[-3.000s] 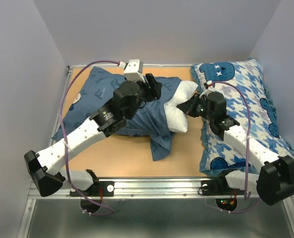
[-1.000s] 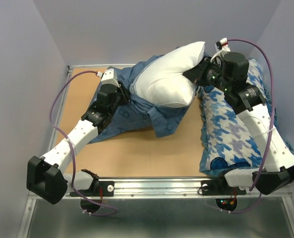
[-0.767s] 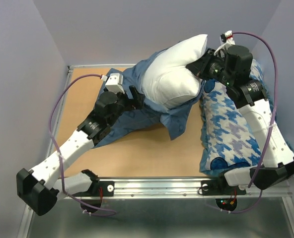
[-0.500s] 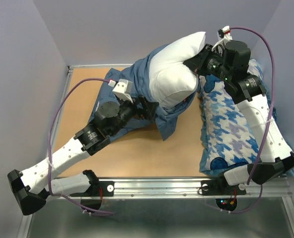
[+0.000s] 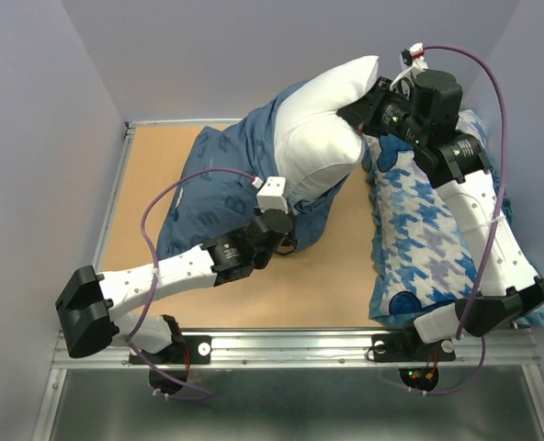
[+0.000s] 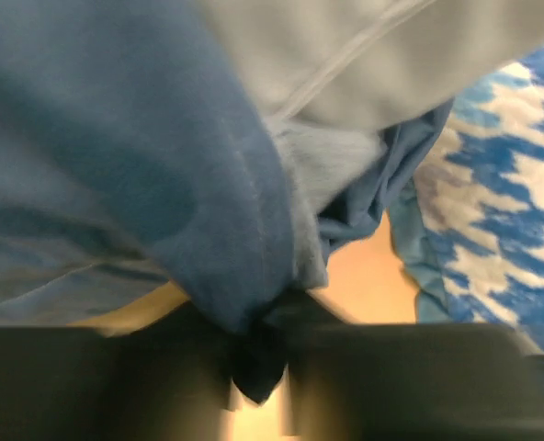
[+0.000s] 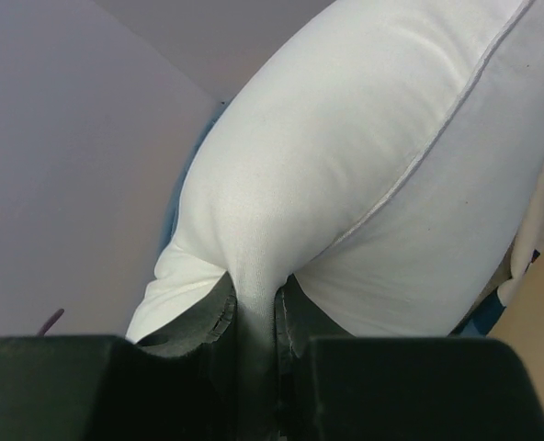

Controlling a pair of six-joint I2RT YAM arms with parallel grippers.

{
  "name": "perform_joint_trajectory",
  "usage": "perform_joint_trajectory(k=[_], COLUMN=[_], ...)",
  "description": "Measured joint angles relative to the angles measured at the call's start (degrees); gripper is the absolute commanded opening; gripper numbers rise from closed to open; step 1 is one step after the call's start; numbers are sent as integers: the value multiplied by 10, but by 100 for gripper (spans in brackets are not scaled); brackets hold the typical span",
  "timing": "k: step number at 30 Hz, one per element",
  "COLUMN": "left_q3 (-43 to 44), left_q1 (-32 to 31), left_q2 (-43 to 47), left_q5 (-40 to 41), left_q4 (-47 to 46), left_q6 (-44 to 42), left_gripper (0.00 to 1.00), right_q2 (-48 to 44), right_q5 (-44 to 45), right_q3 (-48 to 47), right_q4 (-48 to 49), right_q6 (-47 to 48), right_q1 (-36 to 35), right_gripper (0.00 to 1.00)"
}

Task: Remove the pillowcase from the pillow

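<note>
Black-fingered, your left gripper (image 6: 258, 354) pinches the blue pillowcase (image 6: 116, 165) between the centre and near edge of the tabletop (image 5: 327, 285). Your right gripper (image 7: 254, 322) clamps the white pillow (image 5: 323, 129), raised by the far edge, half inside the pillowcase.

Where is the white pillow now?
In the top view the pillow is lifted at far centre, pinched by the right gripper, its lower end inside the pillowcase, left of the houndstooth pillow.

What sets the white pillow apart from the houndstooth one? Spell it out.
The pillow is plain white; the houndstooth pillow is blue-and-white patterned. The pillow is held up by the right claw, partly in the pillowcase; the houndstooth pillow lies flat, ungripped. Both are plump and soft.
</note>
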State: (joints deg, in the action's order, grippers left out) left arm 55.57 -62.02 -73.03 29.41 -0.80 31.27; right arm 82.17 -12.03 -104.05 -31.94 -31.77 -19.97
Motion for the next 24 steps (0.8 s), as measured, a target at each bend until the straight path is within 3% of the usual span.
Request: perform_joint_trajectory(k=[5, 10, 17, 20, 24], left_q3=[-45, -100, -102, -122, -122], left_q1=[5, 23, 44, 125, 285], left_q2=[-1, -21, -72, -39, -8], left_q5=[30, 18, -21, -86, -170], left_q4=[4, -53, -104, -111, -97], left_q6=[59, 96, 105, 95, 72], left_gripper=[0, 0, 0, 0, 0], right_q2=[6, 24, 26, 14, -59], right_q5=[12, 31, 43, 45, 30], right_q3=[-22, -85, -111, -89, 41], right_q4=[-23, -81, -122, -111, -74], right_q6=[0, 3, 9, 9, 1], right_q1=[-1, -9, -11, -11, -13], right_gripper=[1, 1, 1, 0, 1])
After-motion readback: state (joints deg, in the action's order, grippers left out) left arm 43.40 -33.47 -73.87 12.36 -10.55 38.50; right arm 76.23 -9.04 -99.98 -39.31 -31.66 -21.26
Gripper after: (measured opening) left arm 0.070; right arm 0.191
